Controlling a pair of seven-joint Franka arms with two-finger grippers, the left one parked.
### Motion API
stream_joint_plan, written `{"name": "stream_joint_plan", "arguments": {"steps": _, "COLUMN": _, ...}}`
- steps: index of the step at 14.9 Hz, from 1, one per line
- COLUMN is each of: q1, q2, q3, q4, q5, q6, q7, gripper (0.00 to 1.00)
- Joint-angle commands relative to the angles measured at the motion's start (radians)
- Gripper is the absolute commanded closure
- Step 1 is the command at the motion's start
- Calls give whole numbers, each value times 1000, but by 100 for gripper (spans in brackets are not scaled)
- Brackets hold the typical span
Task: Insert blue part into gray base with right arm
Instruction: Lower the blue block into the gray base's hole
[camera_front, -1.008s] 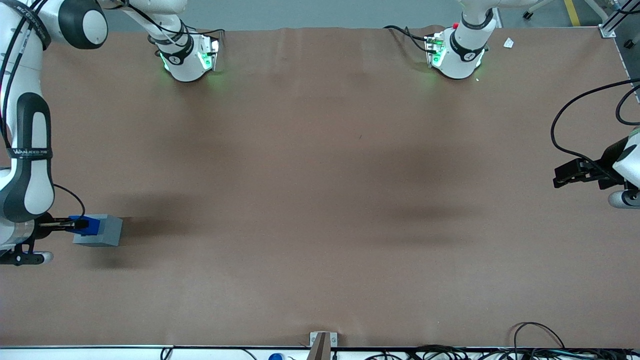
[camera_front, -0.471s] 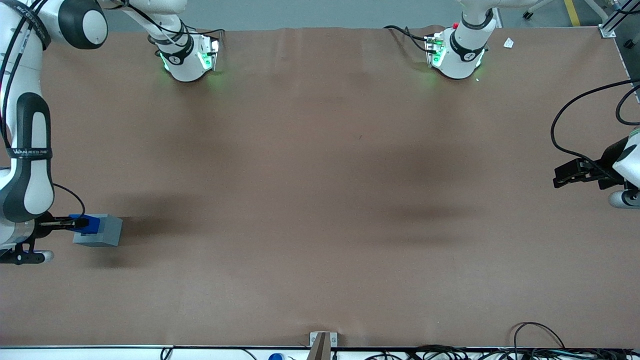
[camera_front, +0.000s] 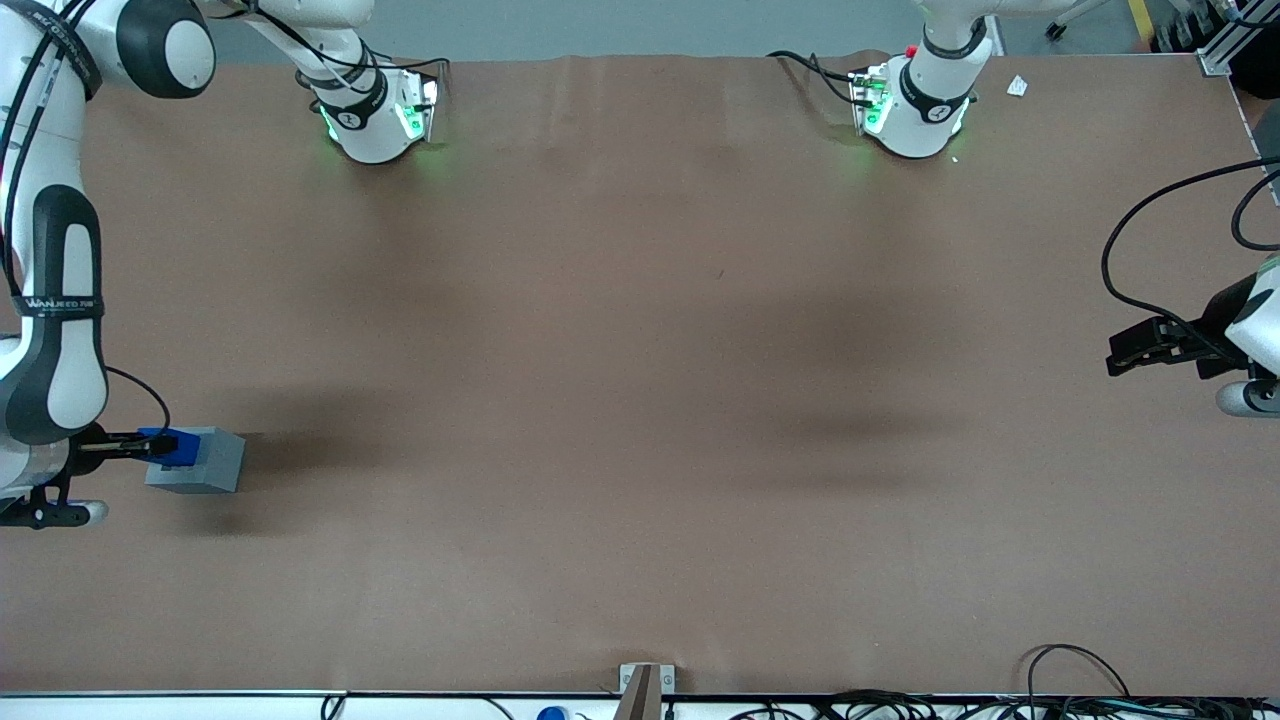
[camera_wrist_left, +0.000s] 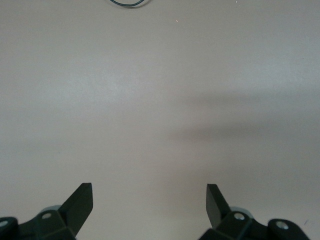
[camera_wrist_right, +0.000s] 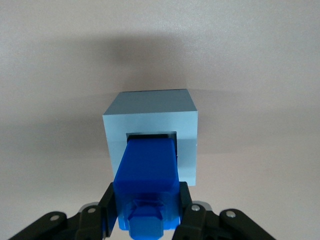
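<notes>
Front view: the gray base (camera_front: 196, 460) sits on the brown worktop (camera_front: 640, 400) toward the working arm's end, close under the right arm (camera_front: 52, 330). The blue part (camera_front: 172, 447) lies over the edge of the base that faces the arm, and the gripper (camera_front: 140, 447) reaches down from above, pinching the part. From here the part's long axis looks to run along the line from the arm toward the base. How deep it has gone cannot be told in this view.

Right wrist view: the gripper (camera_wrist_right: 146, 210) has its fingers (camera_wrist_right: 111, 205) pressed against the two flanks of the blue part (camera_wrist_right: 147, 172), with the small raised stub at the end held nearest the gripper. The part's long axis runs straight from the gripper into the gray base (camera_wrist_right: 150, 132), its leading end already at the mouth of the square recess, dark gaps showing round it.

Judging from this, the fit is close, so a slight tilt or sideways offset could jam a corner on the recess rim. Pushing on a jam could slide the unclamped base across the worktop or twist the part in the grip. Releasing too soon could leave it cocked and half seated.

Left wrist view: only bare worktop (camera_wrist_left: 160, 100), nothing of the task.
</notes>
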Motion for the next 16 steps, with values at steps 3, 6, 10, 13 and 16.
{"name": "stream_joint_plan", "arguments": {"steps": 3, "q1": -15, "q2": 23, "q3": 12, "q4": 21, "q5": -7, "q6": 9, "q7": -12, "gripper": 92}}
{"name": "stream_joint_plan", "arguments": {"steps": 6, "q1": -14, "q2": 24, "q3": 14, "q4": 21, "q5": -7, "q6": 31, "q7": -12, "gripper": 92}}
{"name": "stream_joint_plan", "arguments": {"steps": 10, "q1": -14, "q2": 26, "q3": 14, "q4": 21, "q5": -7, "q6": 34, "q7": -12, "gripper": 92}}
{"name": "stream_joint_plan", "arguments": {"steps": 13, "q1": -11, "q2": 26, "q3": 14, "q4": 15, "q5": -6, "q6": 34, "q7": -12, "gripper": 92}}
{"name": "stream_joint_plan", "arguments": {"steps": 16, "q1": -5, "q2": 30, "q3": 14, "q4": 13, "q5": -6, "q6": 37, "q7": -9, "gripper": 92}}
